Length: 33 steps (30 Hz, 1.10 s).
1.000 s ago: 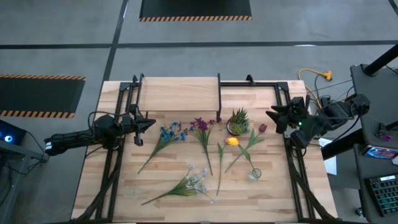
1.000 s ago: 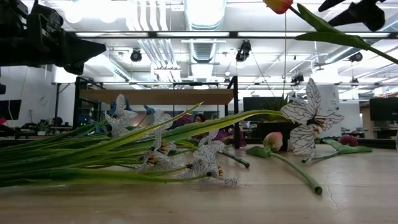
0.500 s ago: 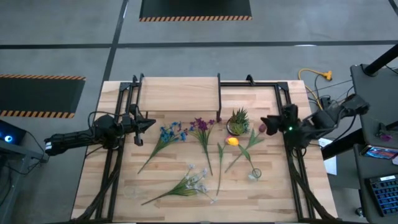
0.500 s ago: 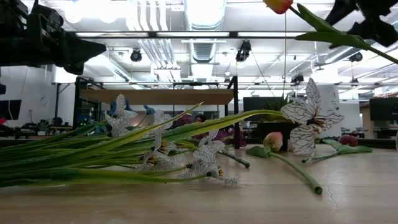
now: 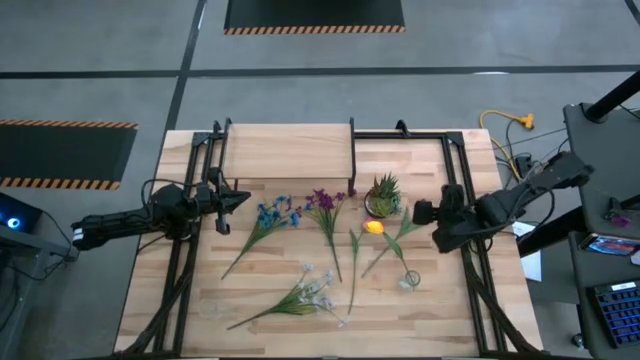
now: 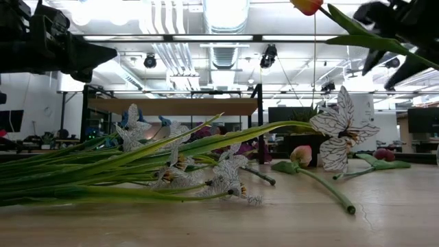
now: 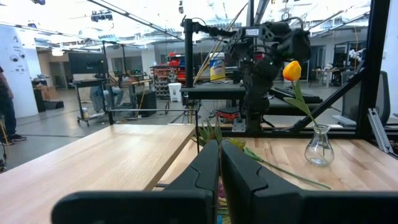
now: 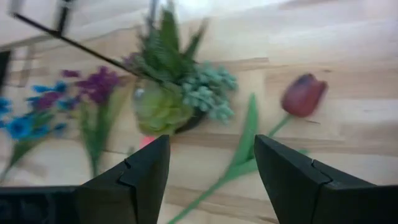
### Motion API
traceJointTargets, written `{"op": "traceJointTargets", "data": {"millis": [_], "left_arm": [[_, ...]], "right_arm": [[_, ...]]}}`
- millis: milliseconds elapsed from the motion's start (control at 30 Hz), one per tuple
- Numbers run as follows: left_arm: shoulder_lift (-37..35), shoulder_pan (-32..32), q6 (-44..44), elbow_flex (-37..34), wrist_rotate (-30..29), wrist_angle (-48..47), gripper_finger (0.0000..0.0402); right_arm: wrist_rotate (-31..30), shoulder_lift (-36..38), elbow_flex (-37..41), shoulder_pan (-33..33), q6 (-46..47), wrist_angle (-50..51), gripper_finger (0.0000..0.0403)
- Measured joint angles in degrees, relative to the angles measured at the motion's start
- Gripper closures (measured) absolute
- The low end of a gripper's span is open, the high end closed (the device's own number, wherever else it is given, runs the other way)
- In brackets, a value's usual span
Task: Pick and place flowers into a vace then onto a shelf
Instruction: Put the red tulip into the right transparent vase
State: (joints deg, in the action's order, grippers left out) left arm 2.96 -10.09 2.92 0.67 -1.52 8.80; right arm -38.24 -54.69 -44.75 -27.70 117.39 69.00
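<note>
Fingers of my right gripper [image 5: 424, 213] hung spread and empty just beside the red tulip [image 8: 303, 94], whose stem ran away from them across the tabletop [image 5: 290, 150]. My left gripper [image 5: 240, 198] waited shut and empty, farther off.

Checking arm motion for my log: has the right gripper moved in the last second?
Yes. The right gripper has moved left, closer to the potted plant.

Spiky potted plant [image 5: 383, 194] on table [image 5: 250, 315]
</note>
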Motion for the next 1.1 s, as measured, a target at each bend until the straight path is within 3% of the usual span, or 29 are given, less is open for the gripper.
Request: {"op": "traceJointTargets", "data": {"millis": [333,633,1100], "left_arm": [[0.0,0.0,-0.02,0.0,0.0,-0.02,0.0402],[0.02,-0.01,-0.02,0.0,0.0,-0.02,0.0402],[0.0,0.0,-0.02,0.0,0.0,0.0,0.0402]], "right_arm": [[1.3,-8.46,0.0,0.0,6.57,0.94,0.0179],[9.26,-12.7,1.31,1.59,14.62,4.69,0.0179],[7.19,-12.56,10.98,7.87,14.15,-7.07,0.0179]]}}
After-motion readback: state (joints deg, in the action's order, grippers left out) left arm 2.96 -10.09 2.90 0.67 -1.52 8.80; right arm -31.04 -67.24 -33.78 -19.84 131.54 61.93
